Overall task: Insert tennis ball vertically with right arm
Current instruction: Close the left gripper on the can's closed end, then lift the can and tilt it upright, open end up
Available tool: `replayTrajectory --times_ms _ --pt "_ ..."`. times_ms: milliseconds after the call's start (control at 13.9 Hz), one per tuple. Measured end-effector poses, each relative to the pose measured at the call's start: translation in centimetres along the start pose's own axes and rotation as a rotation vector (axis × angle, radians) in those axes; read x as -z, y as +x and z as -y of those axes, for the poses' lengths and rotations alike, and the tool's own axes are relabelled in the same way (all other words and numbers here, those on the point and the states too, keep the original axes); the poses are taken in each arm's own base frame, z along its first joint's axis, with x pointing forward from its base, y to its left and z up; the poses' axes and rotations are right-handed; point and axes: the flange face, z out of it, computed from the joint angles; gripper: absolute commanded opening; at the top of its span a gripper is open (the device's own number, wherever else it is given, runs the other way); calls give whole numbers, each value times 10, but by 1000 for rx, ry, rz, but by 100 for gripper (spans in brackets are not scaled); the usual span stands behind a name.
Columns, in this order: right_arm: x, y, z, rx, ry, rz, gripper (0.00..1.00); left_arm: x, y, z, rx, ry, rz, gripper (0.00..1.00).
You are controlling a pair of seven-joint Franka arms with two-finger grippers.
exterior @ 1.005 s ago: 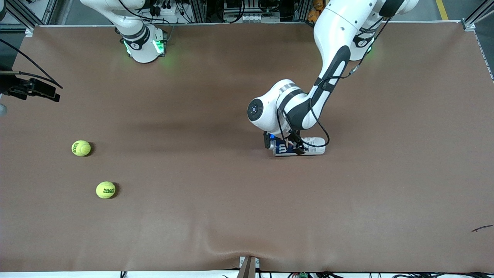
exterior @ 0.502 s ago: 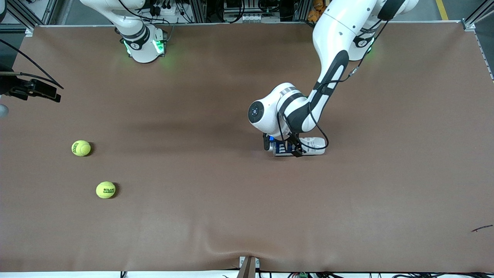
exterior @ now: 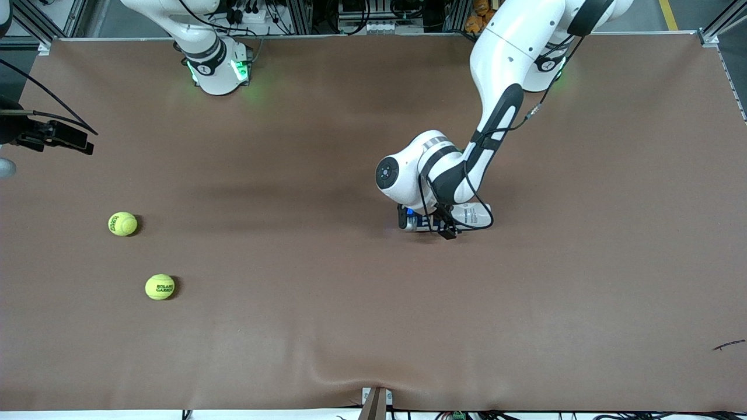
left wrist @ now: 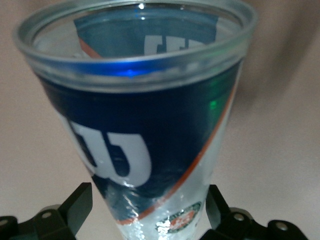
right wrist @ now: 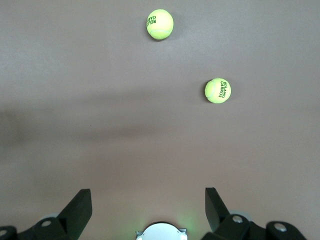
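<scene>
Tennis balls, two fuzzy yellow-green ones, lie on my brown table mat [exterior: 327,326] at the lower left of the front frame, toward the right arm's end: one tennis ball [exterior: 122,224] sits above the other tennis ball [exterior: 160,287], which is nearer the front camera, and the two are apart. In the right wrist view I see both [right wrist: 160,24] [right wrist: 218,90] on bare mat, well clear of the right gripper [right wrist: 148,210], whose black fingers stand wide apart with nothing between them. I can only see that gripper's body at the upper left edge of the front frame [exterior: 52,136], where the arm waits over the table edge.

My left gripper [exterior: 429,224] is down at the middle of the front frame, at a clear plastic ball tube with a blue and white label [exterior: 473,217] lying on its side. In the left wrist view the tube [left wrist: 135,135] sits between the spread fingers [left wrist: 77,205]; I cannot tell whether they touch it.
</scene>
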Motion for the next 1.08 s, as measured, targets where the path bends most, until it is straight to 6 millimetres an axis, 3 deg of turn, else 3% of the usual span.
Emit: replayTrajectory --times_ms 431,789,933,1076 --pt "-1 0 0 0 0 3 100 -9 9 -1 -17 16 0 66" --pt "-2 0 0 0 0 4 100 1 12 3 -12 40 -31 64" --pt "-2 0 0 0 0 4 100 14 17 7 -9 70 -75 64" --pt "-2 0 0 0 0 5 100 40 24 9 1 107 -121 64"
